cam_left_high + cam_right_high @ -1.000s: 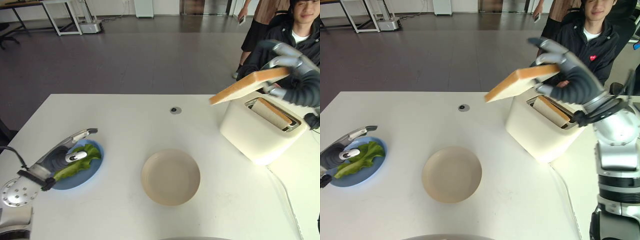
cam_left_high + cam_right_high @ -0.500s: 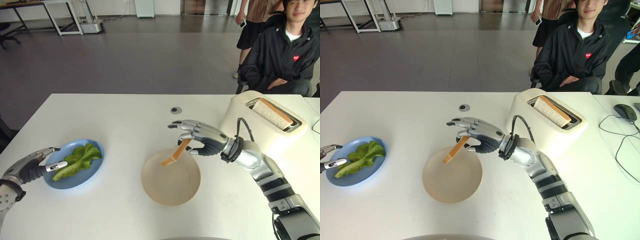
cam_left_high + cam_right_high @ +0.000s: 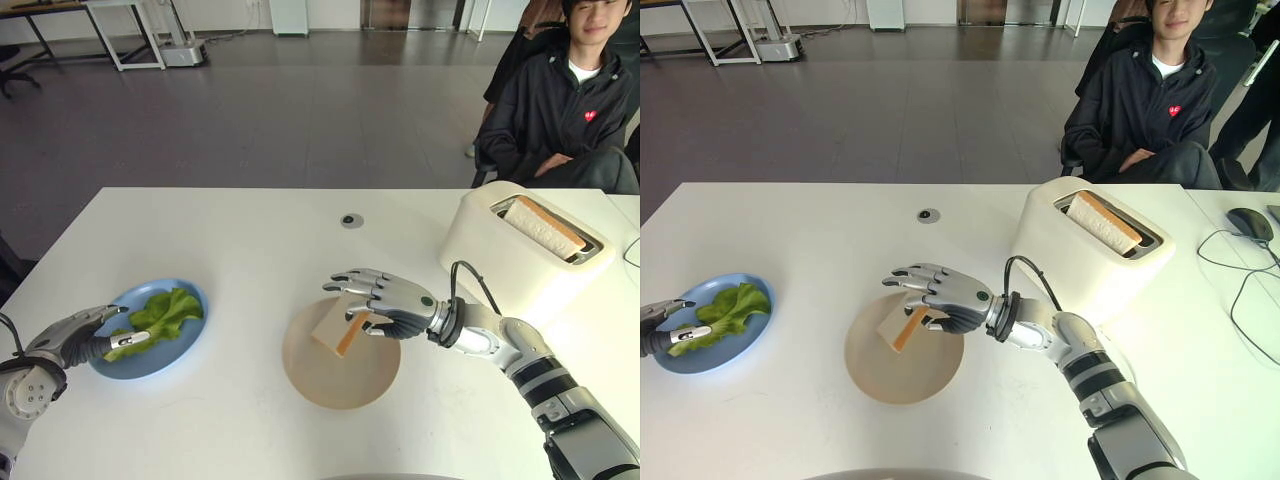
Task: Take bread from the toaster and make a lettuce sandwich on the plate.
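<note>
Though half open, right hand (image 3: 392,304) around bread (image 3: 336,329).

1. Two bread slices: held slice (image 3: 335,330), toaster slice (image 3: 545,225).
2. Two plates: beige plate (image 3: 300,375), blue plate (image 3: 165,352).
3. One toaster (image 3: 500,262).
4. One lettuce leaf (image 3: 165,312).
5. Two robot hands: left hand (image 3: 75,338), right hand (image 3: 385,300).
6. One table (image 3: 250,240).

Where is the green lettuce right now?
In the left eye view the lettuce lies on the blue plate at the left side of the table, right by the left hand and left of the tan plate.
</note>
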